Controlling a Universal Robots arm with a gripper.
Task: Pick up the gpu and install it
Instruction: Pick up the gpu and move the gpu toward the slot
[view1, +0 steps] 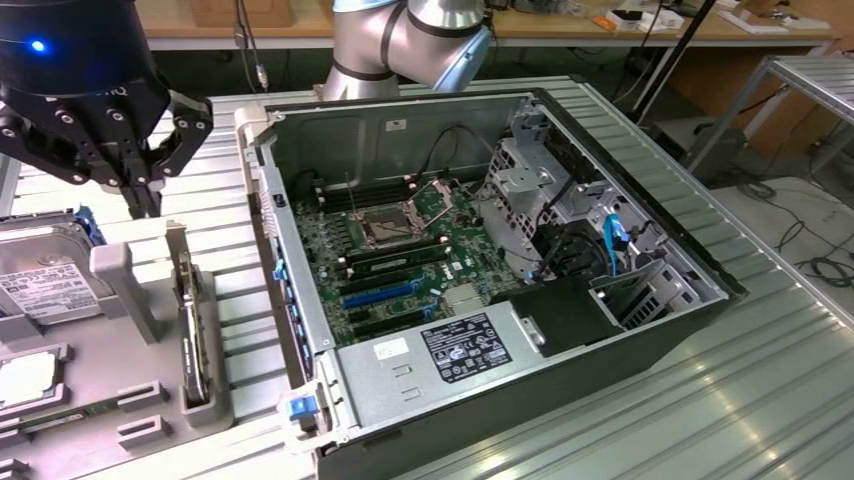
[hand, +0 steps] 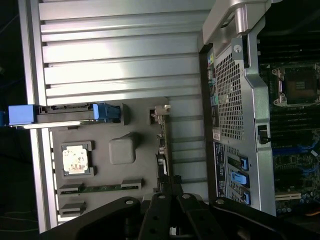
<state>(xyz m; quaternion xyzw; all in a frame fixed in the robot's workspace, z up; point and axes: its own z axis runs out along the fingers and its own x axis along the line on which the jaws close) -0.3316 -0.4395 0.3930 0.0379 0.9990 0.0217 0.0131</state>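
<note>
While tool (view1: 140, 198) hangs near upright gpu (view1: 195, 325), wrist view adds vented case (hand: 232, 95) rear, grip state unclear.

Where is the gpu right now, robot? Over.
Gripper above gray tray. The gpu stands in its slot, untouched. Computer case open, nothing blocking.

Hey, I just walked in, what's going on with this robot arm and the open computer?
The arm's end effector hangs above a grey parts tray beside the open computer case. The gpu stands on edge in a slot of that tray, not yet picked up, with a hard drive toward the exterior view's left of it. The blue expansion slots on the motherboard look empty.
</note>
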